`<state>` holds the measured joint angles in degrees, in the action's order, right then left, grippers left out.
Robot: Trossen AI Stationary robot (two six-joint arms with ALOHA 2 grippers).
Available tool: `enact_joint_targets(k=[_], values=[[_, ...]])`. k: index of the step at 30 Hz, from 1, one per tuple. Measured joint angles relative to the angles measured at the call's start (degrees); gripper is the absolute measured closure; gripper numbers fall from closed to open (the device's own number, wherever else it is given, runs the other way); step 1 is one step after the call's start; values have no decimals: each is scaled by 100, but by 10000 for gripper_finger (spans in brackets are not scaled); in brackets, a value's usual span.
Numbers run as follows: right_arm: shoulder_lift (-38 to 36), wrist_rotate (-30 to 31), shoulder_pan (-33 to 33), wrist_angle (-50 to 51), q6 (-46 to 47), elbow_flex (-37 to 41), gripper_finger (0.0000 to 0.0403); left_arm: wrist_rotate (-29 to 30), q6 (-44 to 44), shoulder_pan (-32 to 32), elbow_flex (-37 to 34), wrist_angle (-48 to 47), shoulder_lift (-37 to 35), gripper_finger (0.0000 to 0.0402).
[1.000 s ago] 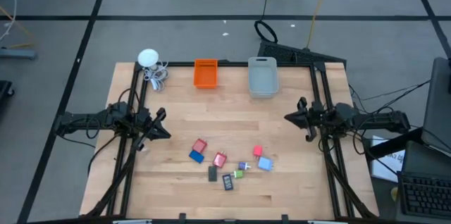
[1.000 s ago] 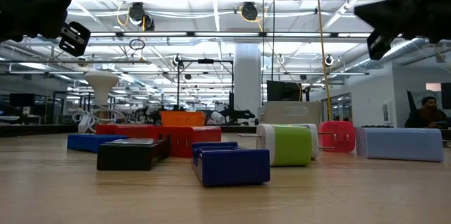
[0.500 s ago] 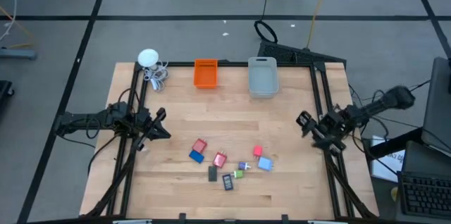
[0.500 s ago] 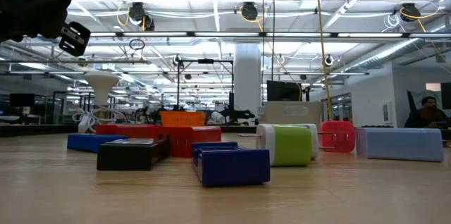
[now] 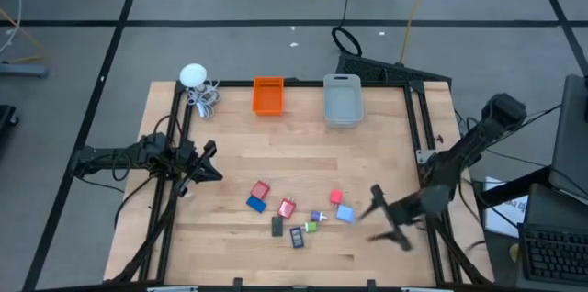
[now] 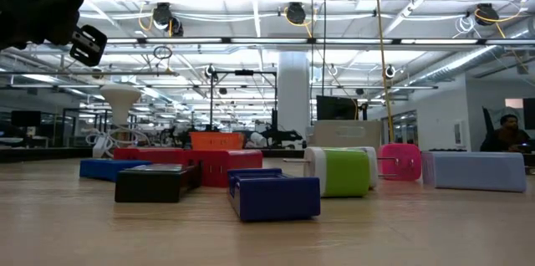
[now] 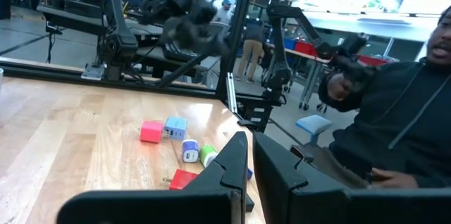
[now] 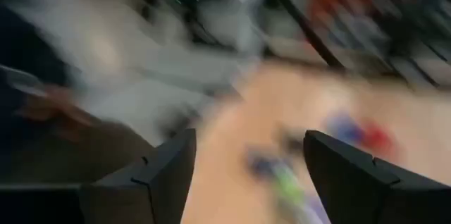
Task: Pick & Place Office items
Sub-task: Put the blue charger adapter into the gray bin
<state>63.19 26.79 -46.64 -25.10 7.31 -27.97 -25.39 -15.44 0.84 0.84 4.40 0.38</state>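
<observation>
Right gripper (image 5: 386, 221) (fingers spread, empty) hovers near table (image 5: 230, 136) edge; office items (image 5: 294, 209) beside.

Office items (image 5: 299, 216) cluster at worktop (image 5: 230, 140) front centre; bare boards all round. Orange bin (image 5: 267, 95), grey bin (image 5: 343, 100) line rear edge.

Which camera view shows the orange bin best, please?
The high view: the whole orange bin shows from above at the table's far edge, left of the clear grey bin. The low view shows only its top behind the red blocks. The left wrist view lacks it; the right wrist view is too blurred to tell.
</observation>
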Motion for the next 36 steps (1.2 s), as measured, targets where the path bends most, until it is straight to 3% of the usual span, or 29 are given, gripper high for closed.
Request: enact_joint_targets(k=[3, 7, 11, 17, 27, 36], values=[[362, 862, 128, 1239, 1211, -58, 163, 0, 0, -1, 0, 0, 0, 378], [834, 717, 361, 1699, 2408, -79, 174, -1, 0, -2, 0, 2, 0, 378], [1407, 317, 427, 1384, 2575, -78, 180, 0, 0, -1, 0, 4, 0, 378], [2225, 295, 427, 793, 2676, -85, 186, 0, 0, -1, 0, 9, 0, 378], [3072, 403, 641, 750, 2798, -109, 188, 0, 0, 0, 0, 15, 0, 378], [3183, -891, 643, -521, 3046, -96, 188, 0, 0, 0, 0, 15, 0, 378]])
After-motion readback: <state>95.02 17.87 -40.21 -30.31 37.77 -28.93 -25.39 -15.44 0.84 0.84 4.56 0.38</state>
